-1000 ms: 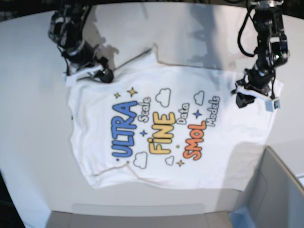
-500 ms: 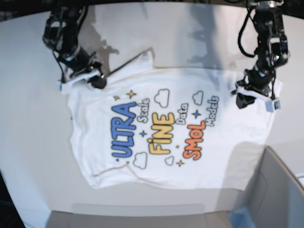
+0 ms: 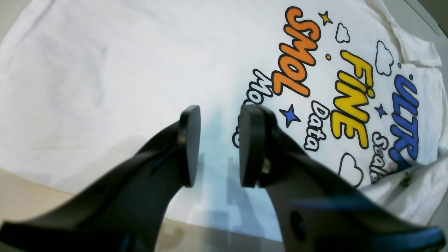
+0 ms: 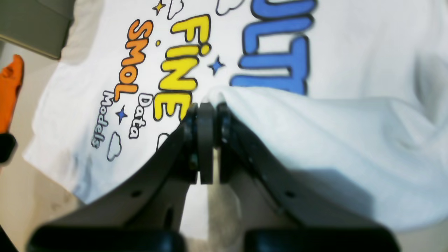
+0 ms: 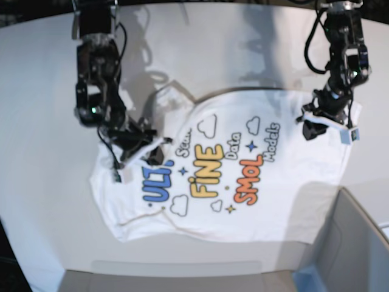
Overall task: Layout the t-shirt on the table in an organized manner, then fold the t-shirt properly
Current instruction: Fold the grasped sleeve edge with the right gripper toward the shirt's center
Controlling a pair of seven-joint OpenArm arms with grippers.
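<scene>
The white t-shirt (image 5: 285, 182) lies print up on the white table (image 5: 36, 121). My right gripper (image 5: 155, 155) is shut on the shirt's upper left corner and holds it folded inward over part of the blue letters. In the right wrist view the jaws (image 4: 206, 108) are pressed together, with a raised fold of the t-shirt (image 4: 350, 140) draped from them across the blue word. My left gripper (image 5: 310, 129) hovers at the shirt's right edge. In the left wrist view it (image 3: 220, 119) stands open over flat cloth (image 3: 105, 70), with nothing between its fingers.
A grey box (image 5: 358, 243) with a blue corner stands at the lower right, close to the shirt's hem. An orange object (image 4: 10, 87) shows at the left edge of the right wrist view. The table's curved edge runs along the left.
My right gripper has shut on the shirt's upper left corner and carried it down and inward over the blue letters. The left arm has not moved.
</scene>
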